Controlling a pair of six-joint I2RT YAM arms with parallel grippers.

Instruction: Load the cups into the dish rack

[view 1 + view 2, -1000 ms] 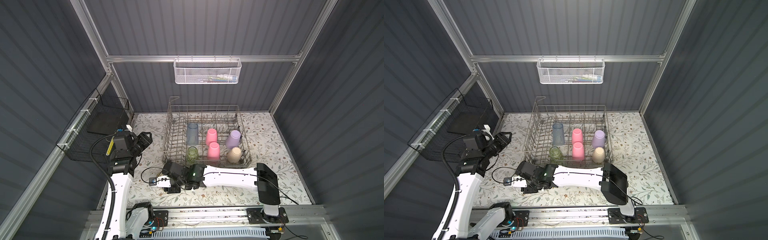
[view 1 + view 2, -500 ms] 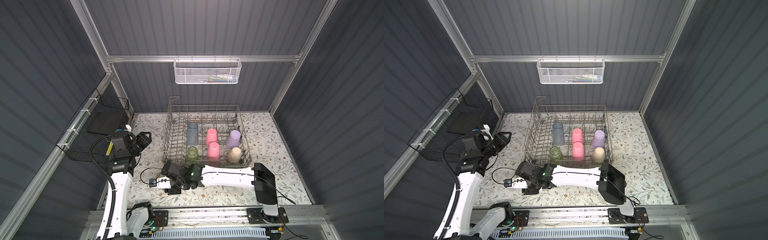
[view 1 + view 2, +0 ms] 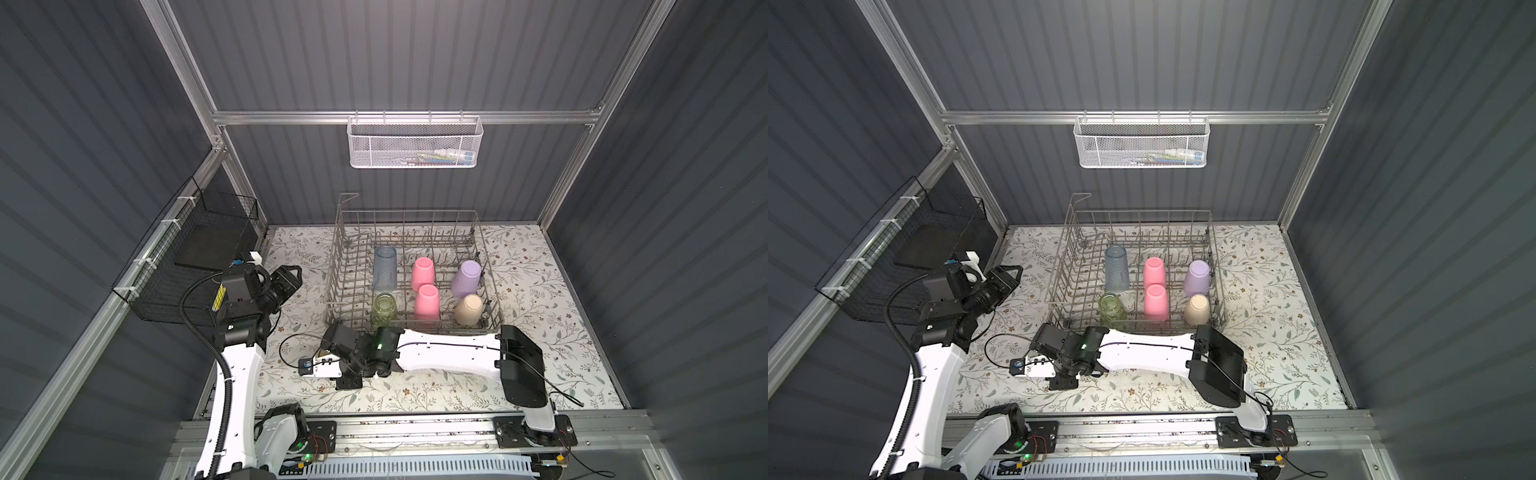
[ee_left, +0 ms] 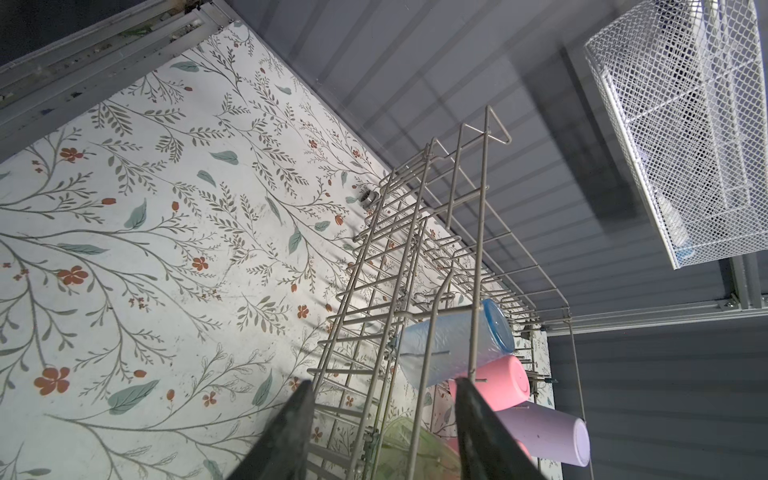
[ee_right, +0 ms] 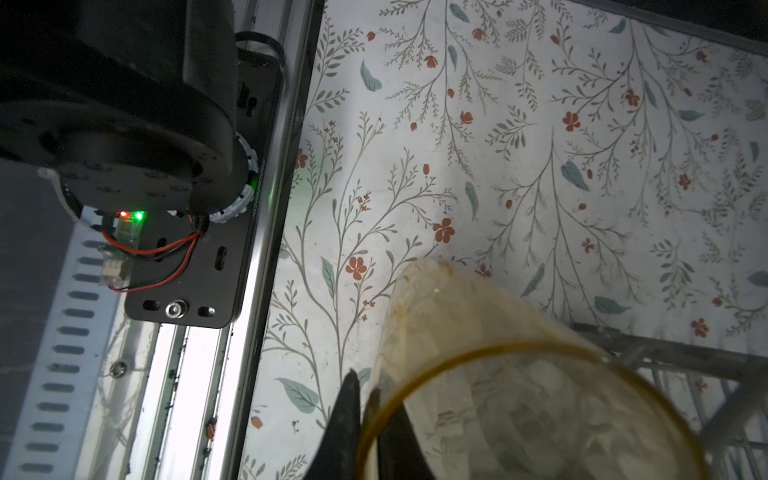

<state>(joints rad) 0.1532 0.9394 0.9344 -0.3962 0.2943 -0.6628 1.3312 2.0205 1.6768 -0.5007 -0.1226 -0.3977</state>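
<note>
The right gripper (image 5: 362, 390) pinches the rim of the yellow cup (image 5: 478, 332) beside the near wall of the dish rack (image 3: 337, 266); the left gripper (image 4: 382, 432) hangs spread and empty, left of it.

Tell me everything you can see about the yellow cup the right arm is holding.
The yellow cup is a clear amber-tinted tumbler, plastic by its look, handleless and empty. The right gripper pinches its rim wall, one of the jaws inside, one outside. It tilts, base toward the floral mat, outside the dish rack.

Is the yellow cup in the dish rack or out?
Out: the right tool pinches the yellow cup beside the dish rack, floral mat beneath it.
</note>
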